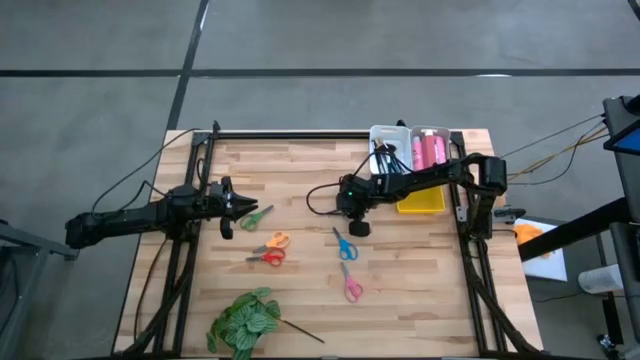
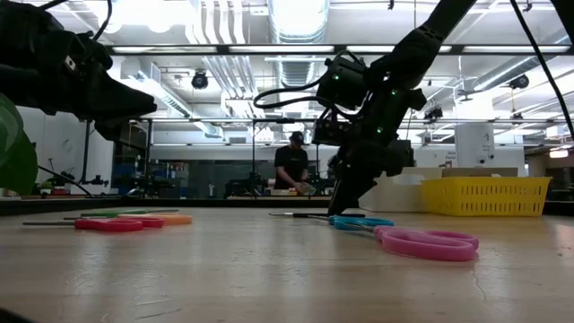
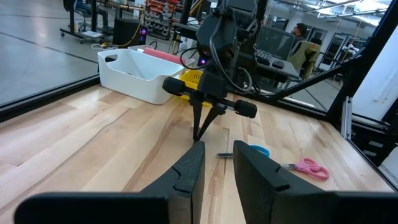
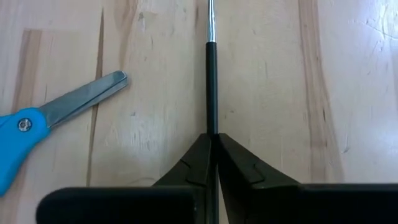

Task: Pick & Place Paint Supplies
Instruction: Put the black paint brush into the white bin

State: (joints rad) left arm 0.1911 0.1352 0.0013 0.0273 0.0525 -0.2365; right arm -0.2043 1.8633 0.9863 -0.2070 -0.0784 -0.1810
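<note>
R gripper (image 4: 213,144) pinches thin black-handled brush (image 4: 211,87) w/ silver ferrule, by blue scissors (image 4: 37,121).

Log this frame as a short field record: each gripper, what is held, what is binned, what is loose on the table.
right gripper: shut on a brush, low over mid-table beside the blue scissors
left gripper: open, near the green scissors
white bin: brushes, pink tubes
yellow bin: contents unclear
loose: orange scissors, red scissors, pink scissors
plant: front left
</note>
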